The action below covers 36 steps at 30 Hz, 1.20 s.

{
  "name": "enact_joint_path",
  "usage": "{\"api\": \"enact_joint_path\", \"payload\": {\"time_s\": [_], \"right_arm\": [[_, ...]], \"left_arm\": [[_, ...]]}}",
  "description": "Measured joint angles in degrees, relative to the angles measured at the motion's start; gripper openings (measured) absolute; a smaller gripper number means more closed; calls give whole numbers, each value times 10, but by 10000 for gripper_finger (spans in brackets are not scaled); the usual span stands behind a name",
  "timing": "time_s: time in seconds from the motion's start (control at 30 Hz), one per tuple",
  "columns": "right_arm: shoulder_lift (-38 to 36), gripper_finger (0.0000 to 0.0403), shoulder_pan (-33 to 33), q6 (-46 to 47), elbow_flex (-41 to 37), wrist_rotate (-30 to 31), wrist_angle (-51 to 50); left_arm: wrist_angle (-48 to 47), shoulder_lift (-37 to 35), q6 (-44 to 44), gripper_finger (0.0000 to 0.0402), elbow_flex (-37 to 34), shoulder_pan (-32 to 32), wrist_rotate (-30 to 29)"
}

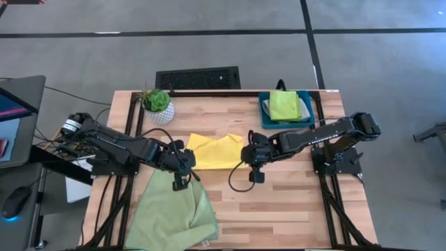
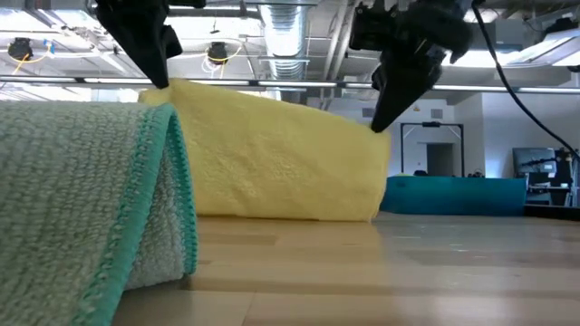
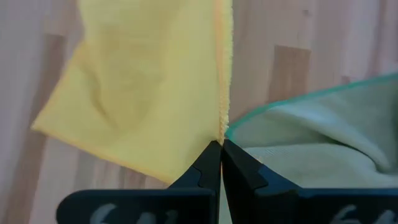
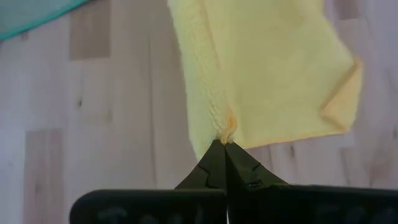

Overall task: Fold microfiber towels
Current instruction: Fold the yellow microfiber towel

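Note:
The yellow towel (image 1: 216,151) lies in the middle of the table, its near edge lifted by both grippers, its far part resting on the wood. My left gripper (image 1: 185,161) is shut on its near-left corner. My right gripper (image 1: 252,156) is shut on its near-right corner. The larger pale green towel (image 1: 173,213) lies crumpled at the near left, its teal-stitched edge close in the low view (image 2: 172,190). A lime green towel (image 1: 283,104) lies folded on a grey one in the teal tray (image 1: 265,115). My left gripper pinches the yellow towel's near-left corner (image 3: 219,134) between its two fingertips, from above. The corner is lifted off the table; the cloth slopes down from it to the wood (image 2: 272,163). My right gripper pinches the yellow towel's near-right corner (image 4: 227,134), bunched at the fingertips, from above. That corner is held up, and the cloth hangs from it to the table (image 2: 367,172).
A small potted plant (image 1: 157,104) stands at the far left. A black grille (image 1: 198,77) lies beyond the table's far edge. Bare wood shows at the near right (image 1: 293,209).

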Motion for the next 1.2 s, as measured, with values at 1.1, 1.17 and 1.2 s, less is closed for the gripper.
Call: {"api": "enact_joint_path", "payload": {"time_s": [1.1, 1.17, 1.2], "right_arm": [[115, 5, -200, -74, -22, 83, 128], [117, 5, -205, -75, -21, 83, 131], [121, 5, -207, -75, -20, 83, 135]], "left_arm": [[-21, 144, 7, 0, -1, 199, -123], [-20, 145, 8, 0, -1, 202, -122], [-19, 147, 8, 0, 0, 204, -123]]}}
